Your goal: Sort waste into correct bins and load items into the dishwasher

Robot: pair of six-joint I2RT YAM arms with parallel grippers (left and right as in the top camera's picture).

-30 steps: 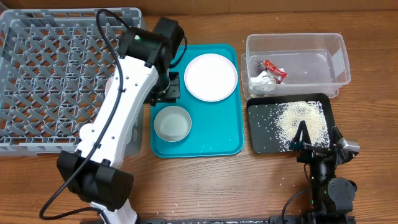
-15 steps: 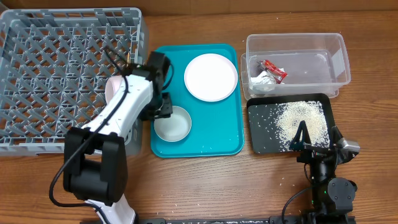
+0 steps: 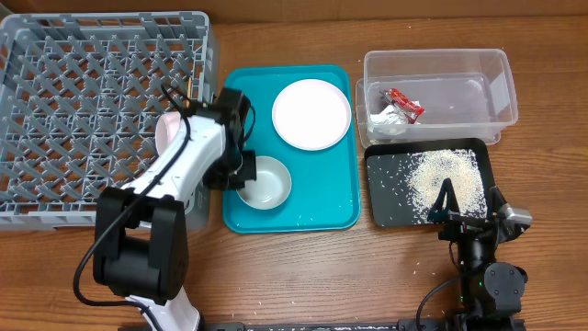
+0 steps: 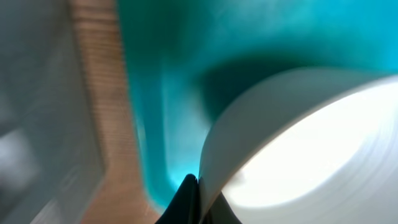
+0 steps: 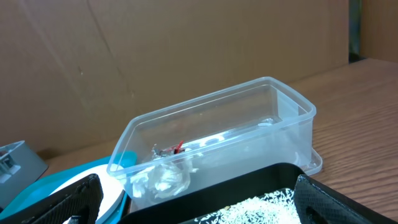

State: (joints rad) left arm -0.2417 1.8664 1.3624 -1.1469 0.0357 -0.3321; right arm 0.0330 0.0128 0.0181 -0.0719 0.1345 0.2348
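Note:
My left gripper [image 3: 242,171] is shut on the left rim of the grey-blue bowl [image 3: 266,182], which sits on the teal tray [image 3: 322,216]. In the left wrist view the jaws [image 4: 198,186] pinch the bowl's wall [image 4: 298,143]. The round white plate [image 3: 312,113] lies on the same tray. The grey dish rack [image 3: 83,119] stands at the left; a pale pink bowl [image 3: 166,129] shows at its right side, half hidden by my arm. My right gripper [image 3: 470,199] is open and empty over the front of the black tray [image 3: 386,207].
The clear tub [image 3: 459,64] holds the red wrapper [image 3: 404,101] and the paper scrap [image 3: 386,119]; both also show in the right wrist view [image 5: 177,148]. Rice [image 3: 446,176] lies heaped in the black tray, and a few grains lie scattered on its left side.
My left arm has swung down from above the tray's left side to the grey-blue bowl and closed on its rim. The bowl has slid slightly right. The right arm has not moved.

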